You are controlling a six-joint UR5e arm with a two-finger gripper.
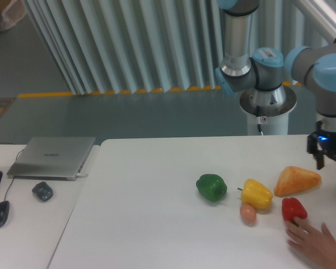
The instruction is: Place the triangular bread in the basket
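White table: triangular bread near right edge; pincer just above-right, state unclear.

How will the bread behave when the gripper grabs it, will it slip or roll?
The bread looks glossy, so the fingers may slip on it. Its wedge shape tapers, which could squeeze it out of a pinch. It lies on a flat side, so rolling seems unlikely.

white table, triangular bread, three peppers, egg-shaped thing
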